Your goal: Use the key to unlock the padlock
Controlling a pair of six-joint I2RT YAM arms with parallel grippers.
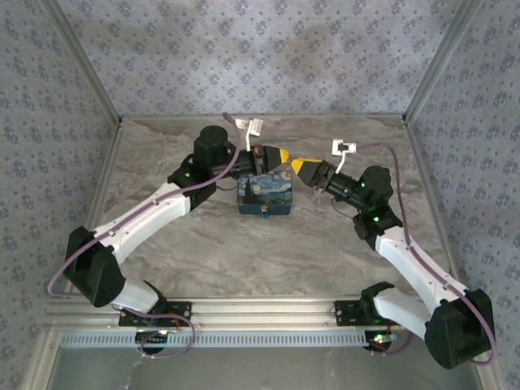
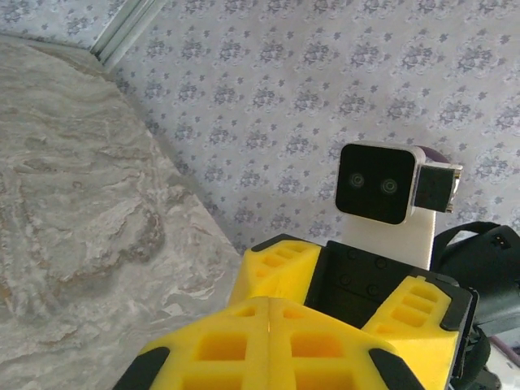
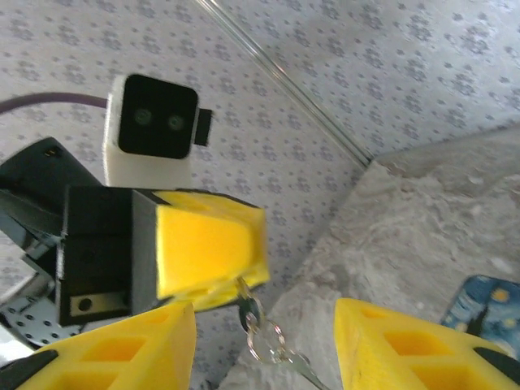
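Top external: high behind arm bases (image 1: 154, 313), tilted down and forward across table (image 1: 268, 252) to back wall (image 1: 260, 57), far off. Left wrist: close, aimed at right gripper (image 2: 349, 284). Right wrist: close, aimed back at left gripper (image 3: 236, 260) and key (image 3: 248, 310). Shared: table edge, patterned wall, both grippers.

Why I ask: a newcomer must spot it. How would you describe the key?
On the marble table stands a blue painted box; by its far side the left tool faces the right tool. From the left tool's yellow tips hangs the key, the one silver thing among yellow.
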